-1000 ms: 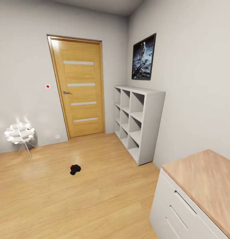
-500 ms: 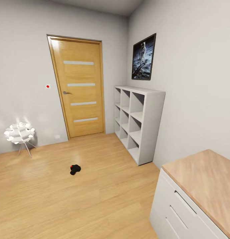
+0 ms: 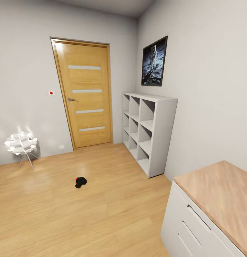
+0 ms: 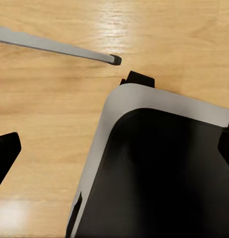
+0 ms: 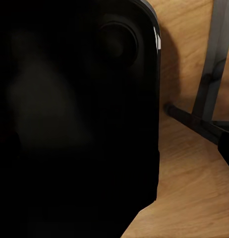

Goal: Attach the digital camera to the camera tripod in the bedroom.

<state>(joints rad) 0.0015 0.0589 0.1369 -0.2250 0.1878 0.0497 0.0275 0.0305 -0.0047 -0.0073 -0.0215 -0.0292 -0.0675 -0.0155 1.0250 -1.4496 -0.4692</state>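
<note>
Light wood floor (image 3: 102, 214) with the digital camera (image 3: 80, 182), small and indistinct; each tool's state impossible to tell.

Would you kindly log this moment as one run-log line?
phase: searching | digital camera: lying on wood floor, untouched | door: shut | cube shelf: by right wall | tripod leg: beside base

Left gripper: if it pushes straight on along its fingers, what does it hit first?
Probably the robot's own black, grey-edged body panel, which fills the lower right of the left wrist view ahead; the wood floor lies beyond. Depth is unclear.
</note>
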